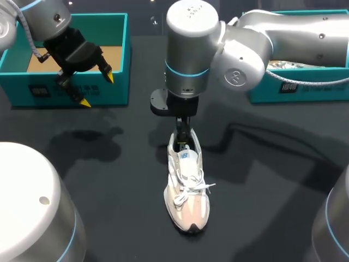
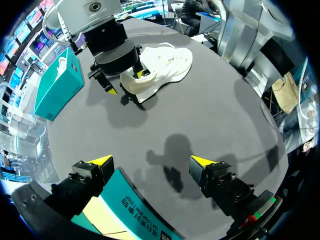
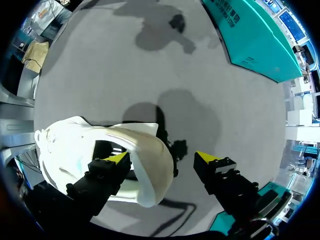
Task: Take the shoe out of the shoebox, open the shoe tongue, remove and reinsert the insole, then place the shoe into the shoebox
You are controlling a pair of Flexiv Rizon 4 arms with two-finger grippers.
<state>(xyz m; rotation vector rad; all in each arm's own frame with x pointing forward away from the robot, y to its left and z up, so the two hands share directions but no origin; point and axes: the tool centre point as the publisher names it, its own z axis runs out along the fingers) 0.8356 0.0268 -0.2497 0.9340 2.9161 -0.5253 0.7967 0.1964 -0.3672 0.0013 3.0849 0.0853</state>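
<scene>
Out in the middle of the dark surface (image 1: 109,180) sits exactly one shoe (image 1: 188,196). It's upright on its sole, with the pale toe toward the near edge, the heel toward the far side, and white laces across the top. So it's not in any box at the moment.

Two teal boxes are on the far side, well apart from each other. The left box (image 1: 22,82) has its brown floor showing. The right box (image 1: 305,90) is partly hidden behind the right arm (image 1: 283,33).

Two arms, two yellow tips each, so four tips total.

The right fingers (image 3: 206,159) come straight down on the heel end of the shoe (image 3: 75,145). One tip is inside the opening and the other hangs outside behind the heel, with a gap between it and the heel. That means they're spread and not pinching anything. The left wrist view agrees: one tip is in the shoe (image 2: 165,62) and one is just beside it.

The left fingers (image 1: 109,76) hang over the front wall of the left box, far from the shoe. They're spread wide with nothing held, and the teal wall (image 2: 135,205) runs below them.
</scene>
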